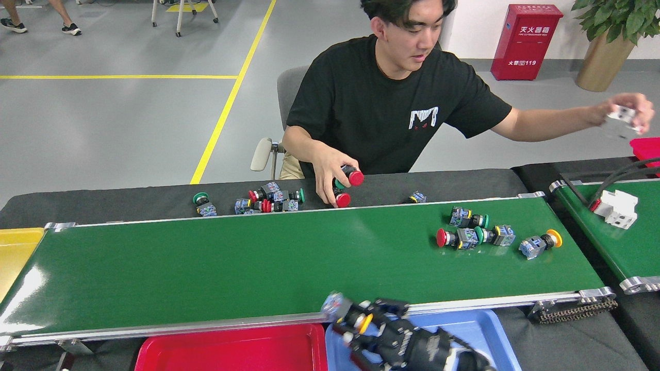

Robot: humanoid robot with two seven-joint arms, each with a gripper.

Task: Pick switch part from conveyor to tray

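The conveyor point(258, 263) runs across the head view with several switch parts near its right end: a green-capped one point(468, 219), a red-capped one point(448, 238) and a yellow-capped one point(539, 243). My right gripper point(357, 317) reaches in from the bottom and is shut on a yellow-capped switch part point(335, 305). It hangs over the conveyor's near rail, at the left edge of the blue tray point(484, 330). My left gripper is out of view.
A red tray point(232, 350) lies left of the blue one and a yellow tray point(13, 252) sits at the far left. A person sits behind the conveyor, one hand point(332, 178) on red-capped parts, the other point(626, 111) raised with a white part. A white block point(616, 207) lies on the smaller belt.
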